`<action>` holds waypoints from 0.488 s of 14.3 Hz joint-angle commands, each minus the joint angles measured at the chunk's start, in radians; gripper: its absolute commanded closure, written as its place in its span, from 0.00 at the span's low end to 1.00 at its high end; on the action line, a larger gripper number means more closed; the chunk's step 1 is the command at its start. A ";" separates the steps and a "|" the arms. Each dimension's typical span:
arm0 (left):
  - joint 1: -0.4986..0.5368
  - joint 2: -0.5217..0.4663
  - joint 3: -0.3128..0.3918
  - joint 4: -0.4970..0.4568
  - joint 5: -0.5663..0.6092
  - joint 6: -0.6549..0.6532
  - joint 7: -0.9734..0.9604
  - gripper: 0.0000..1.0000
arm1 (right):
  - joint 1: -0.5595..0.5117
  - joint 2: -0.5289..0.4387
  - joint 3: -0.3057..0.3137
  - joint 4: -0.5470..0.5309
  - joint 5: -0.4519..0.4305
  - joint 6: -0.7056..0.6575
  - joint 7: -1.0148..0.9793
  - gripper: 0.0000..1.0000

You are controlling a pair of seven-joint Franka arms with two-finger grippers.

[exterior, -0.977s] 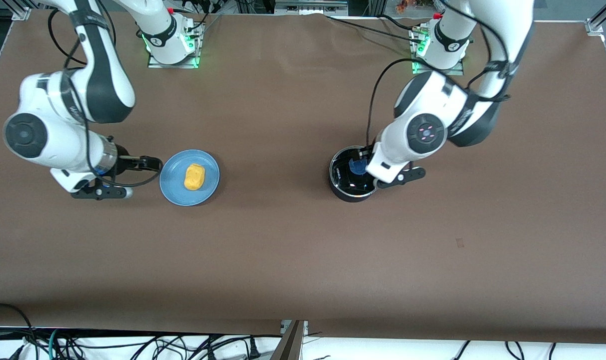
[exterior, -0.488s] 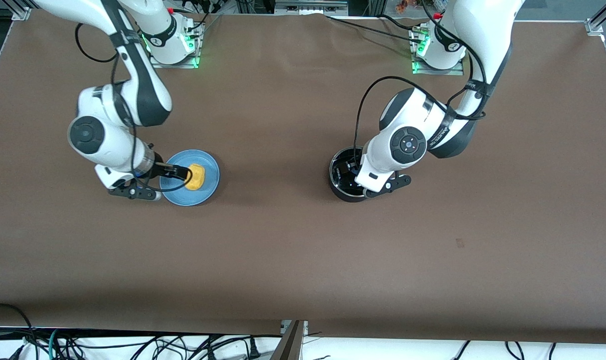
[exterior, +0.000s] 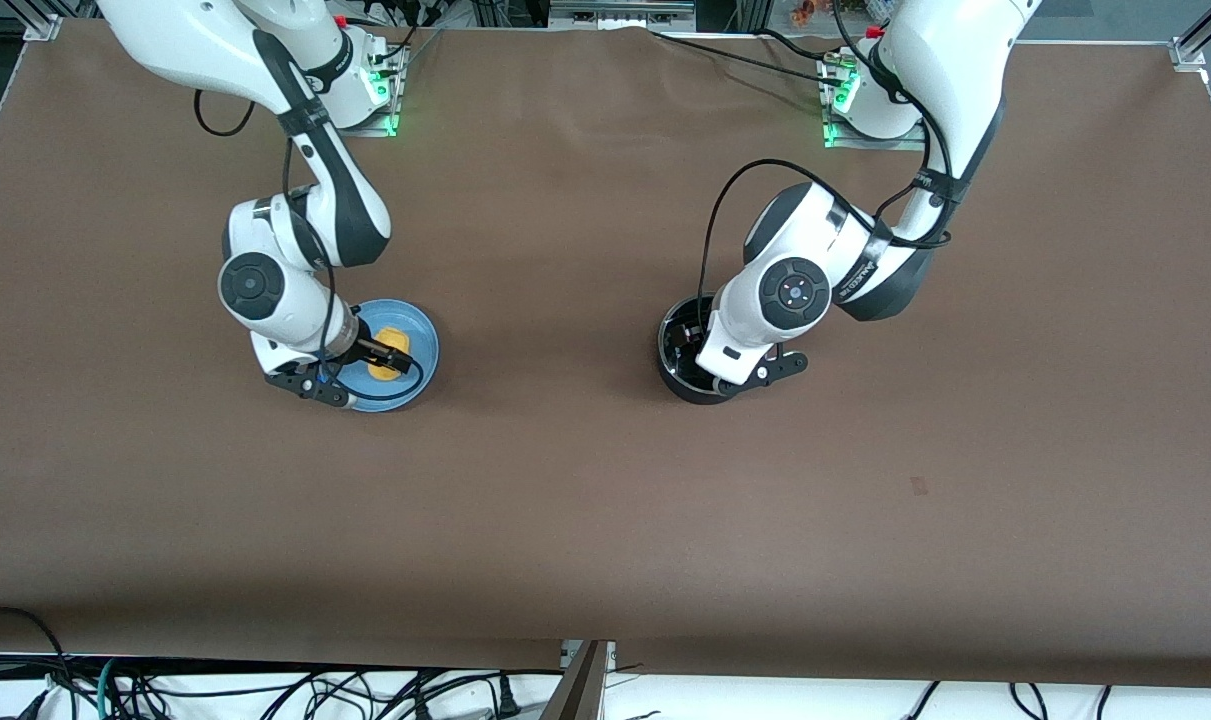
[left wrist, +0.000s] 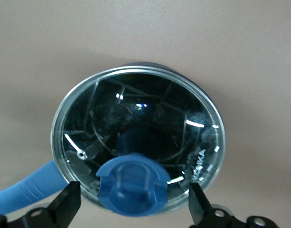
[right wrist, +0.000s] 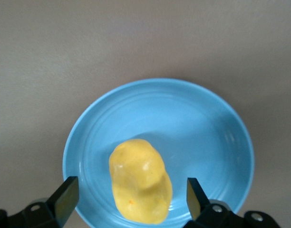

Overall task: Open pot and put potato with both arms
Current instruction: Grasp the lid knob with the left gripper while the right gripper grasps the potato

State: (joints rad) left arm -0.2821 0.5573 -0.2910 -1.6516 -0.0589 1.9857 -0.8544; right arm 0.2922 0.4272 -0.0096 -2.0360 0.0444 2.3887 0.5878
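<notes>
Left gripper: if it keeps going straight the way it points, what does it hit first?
Most likely the blue knob of the glass lid, still on the pot. The open left gripper is over it, a finger on each side. How far above is unclear.

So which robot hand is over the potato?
The right gripper, over the potato on the blue plate. The left gripper straddles the pot lid's knob.

The potato (right wrist: 140,187) lies on the plate (right wrist: 207,123) toward the right arm's end of the desk (exterior: 565,500). The pot (exterior: 680,365), lid (left wrist: 136,128) on, sits well apart toward the left arm's end. One pincer hangs over each.
</notes>
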 commanded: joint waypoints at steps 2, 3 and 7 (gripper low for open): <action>-0.022 0.007 0.007 0.003 0.040 0.009 -0.008 0.20 | 0.005 -0.008 0.000 -0.075 0.009 0.075 0.027 0.00; -0.019 0.007 0.007 0.003 0.040 0.007 -0.005 0.32 | 0.005 -0.004 0.000 -0.076 0.009 0.075 0.026 0.00; -0.020 0.007 0.007 0.006 0.040 0.007 -0.003 0.52 | 0.005 0.007 0.000 -0.082 0.009 0.078 0.026 0.24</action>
State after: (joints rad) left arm -0.2932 0.5659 -0.2901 -1.6509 -0.0374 1.9861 -0.8552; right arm 0.2943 0.4388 -0.0097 -2.1011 0.0444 2.4452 0.5996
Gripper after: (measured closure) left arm 0.396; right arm 0.070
